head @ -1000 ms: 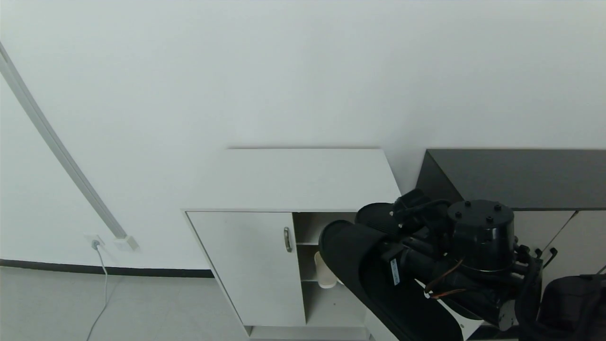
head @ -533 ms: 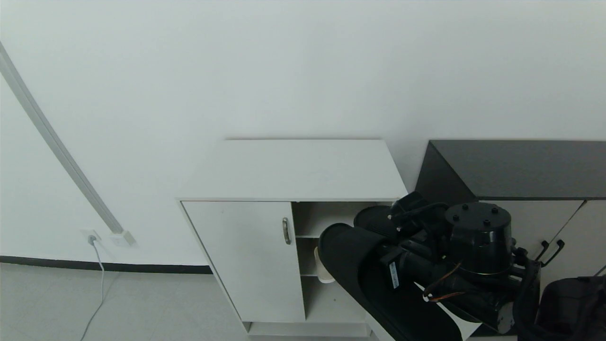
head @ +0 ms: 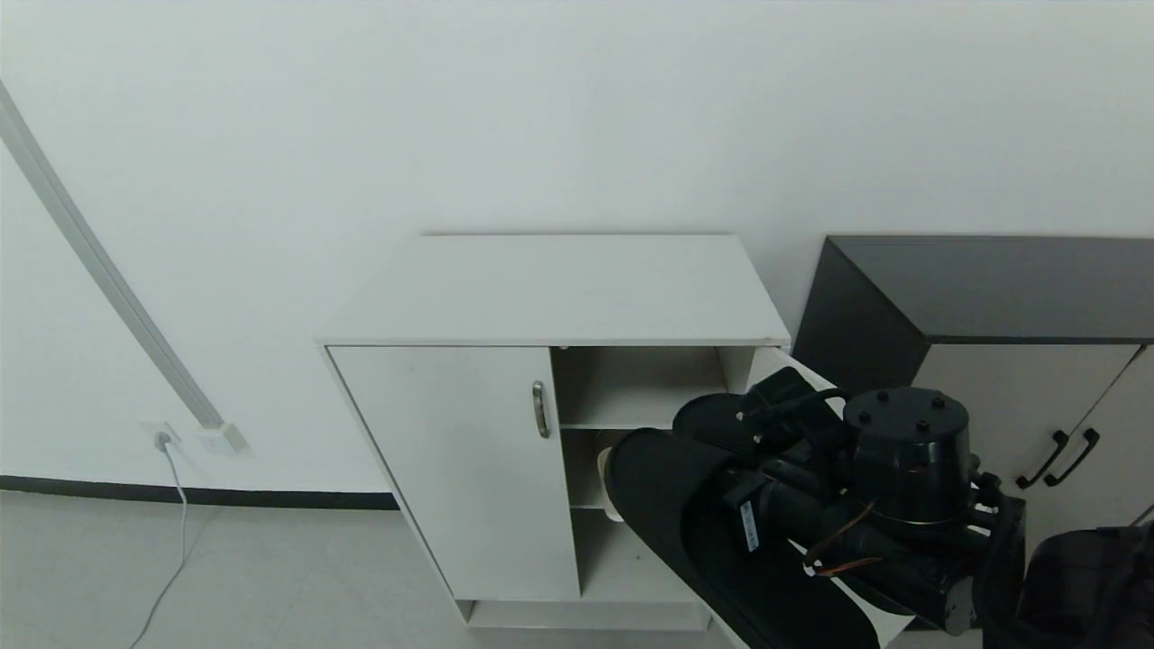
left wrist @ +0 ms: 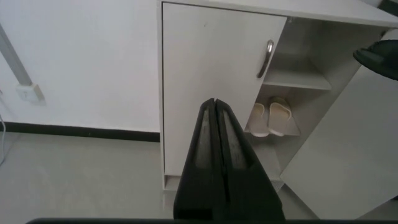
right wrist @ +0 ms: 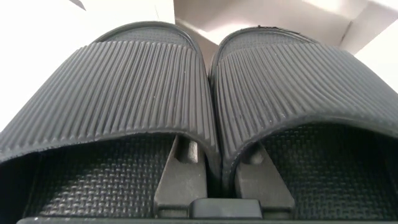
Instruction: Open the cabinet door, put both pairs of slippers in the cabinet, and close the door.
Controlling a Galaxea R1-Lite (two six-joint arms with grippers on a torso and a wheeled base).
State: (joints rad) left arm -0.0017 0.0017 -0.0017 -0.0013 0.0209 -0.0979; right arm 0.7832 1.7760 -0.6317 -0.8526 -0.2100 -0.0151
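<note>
Right hand (right wrist: 214, 177) grips the black slippers (head: 672, 491) by their touching inner walls, holding the pair before the open right side of the white cabinet (head: 559, 288), its right door (left wrist: 348, 149) swung wide. Inside, white slippers (left wrist: 271, 117) sit side by side on the middle shelf (left wrist: 296, 130). Left hand (left wrist: 216, 149) hangs clenched and empty, facing the closed left door (head: 451, 469).
</note>
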